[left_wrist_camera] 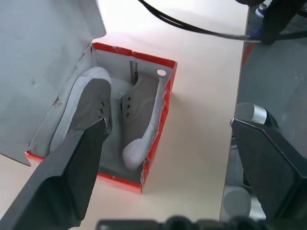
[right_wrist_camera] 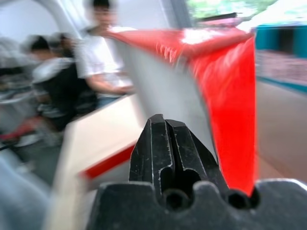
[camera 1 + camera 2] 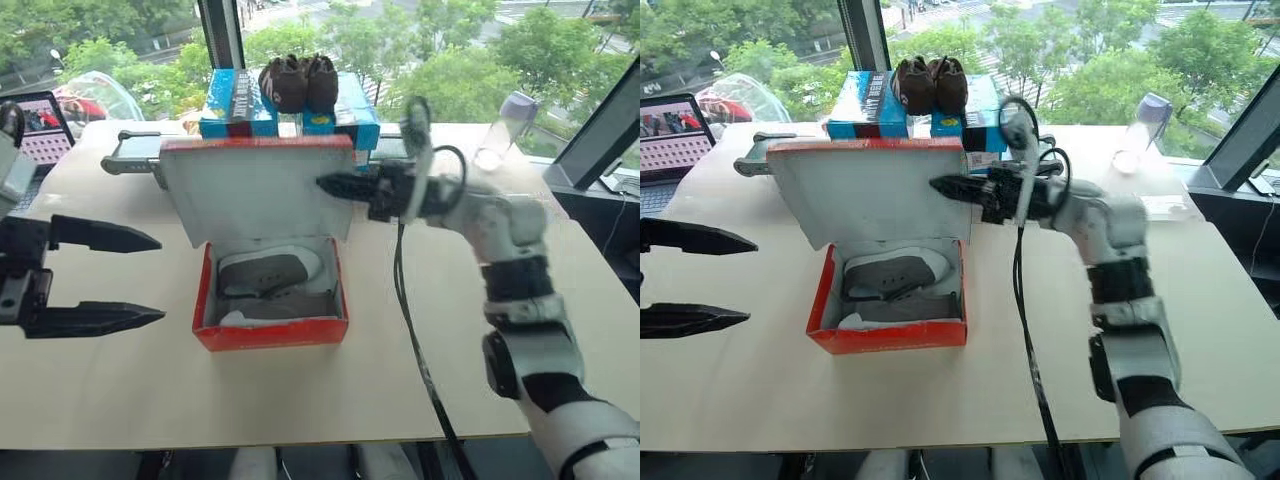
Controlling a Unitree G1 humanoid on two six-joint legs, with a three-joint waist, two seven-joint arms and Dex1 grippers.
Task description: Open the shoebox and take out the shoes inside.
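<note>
Left eye view is showing the task about half done: the shoebox (image 3: 270,300) is sitting open on the surface (image 3: 120,390), its lid (image 3: 255,190) standing upright with the white inside facing the camera, while the grey shoes (image 3: 270,285) are lying inside, not yet taken out. Lifting both shoes is what is left, by my judgement.

The right pincer (image 3: 335,185) is reaching across level, pointing toward the robot's left, its two black fingers pressed together on nothing. Its tip is sitting at the lid's right edge, apparently propping it; whether it is truly touching I cannot tell. The shoes are lying below and a little to the left of that tip.

The left pincer (image 3: 140,280) is hanging with its fingers spread wide and empty, aimed toward the box from the box's left side and apart from it. From its wrist camera, the shoes (image 1: 110,115) are lying beyond and between its fingers, one sole-edge up against the red wall.

Behind the lid, dark brown shoes (image 3: 298,82) are resting on blue boxes (image 3: 230,105).
</note>
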